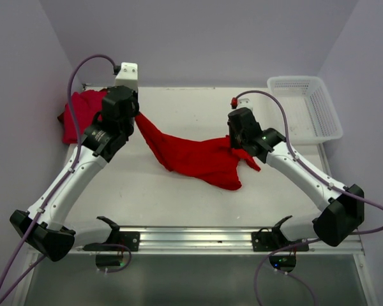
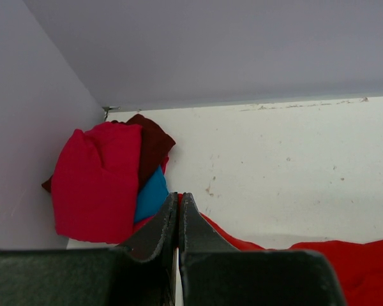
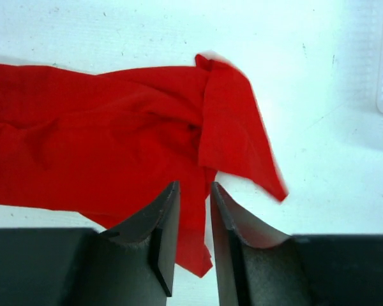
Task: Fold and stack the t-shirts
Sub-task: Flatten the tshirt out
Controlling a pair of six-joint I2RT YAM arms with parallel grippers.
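Where the top view looks down on the tabletop (image 1: 179, 204), you see the large red t-shirt (image 1: 198, 156) strung as a crumpled band between the ends of your left arm (image 1: 70, 178) and right arm (image 1: 300, 172). The folded shirts (image 1: 80, 118) sit at the far left corner, the white basket (image 1: 306, 105) at the far right.

In your left wrist view, the left fingers (image 2: 159, 233) are pressed together on a corner of the red t-shirt. Beyond them, by the wall, lie the folded red shirt (image 2: 96, 182), maroon shirt (image 2: 153, 143) and teal shirt (image 2: 152, 194).

In your right wrist view, the right fingers (image 3: 163, 233) stand narrowly apart over the red t-shirt's bunched edge, with cloth showing through the gap.
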